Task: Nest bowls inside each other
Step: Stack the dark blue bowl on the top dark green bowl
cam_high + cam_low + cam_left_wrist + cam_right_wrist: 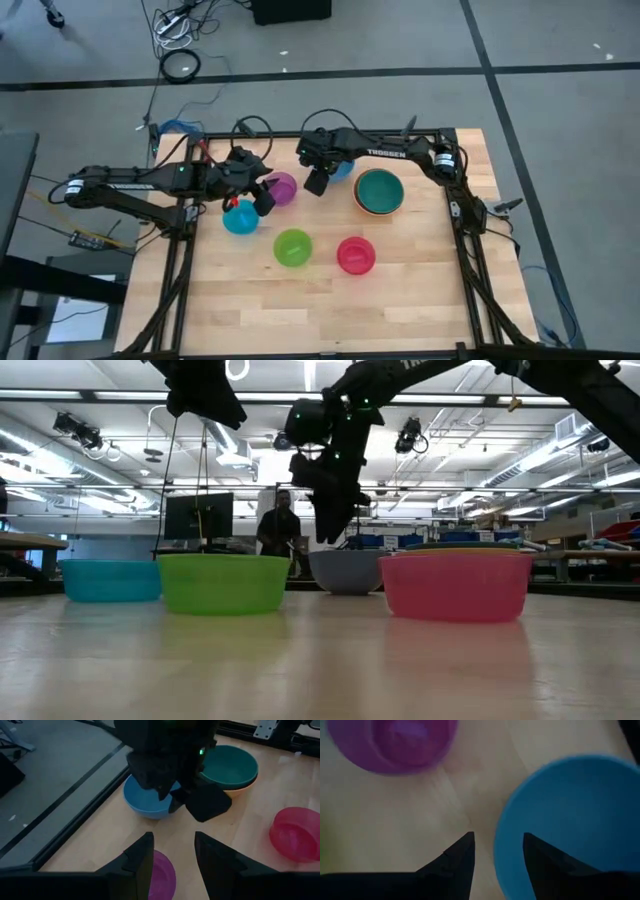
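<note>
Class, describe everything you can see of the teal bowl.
The teal bowl is round, smooth and plastic-looking, with a dark teal inside and nothing in it. It sits upright, nested inside an orange bowl whose rim shows around it. The pair stands on the wooden table, near its far right side, beside the blue bowl. No end effector touches it.

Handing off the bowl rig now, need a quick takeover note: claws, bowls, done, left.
Left claw: open, empty, between purple bowl and cyan bowl.
Right claw: open, empty, at the blue bowl, one finger over its rim.
Done: teal bowl sits in orange bowl.
Left: blue, purple, cyan, green bowl and pink bowl stand separate on the table.
</note>
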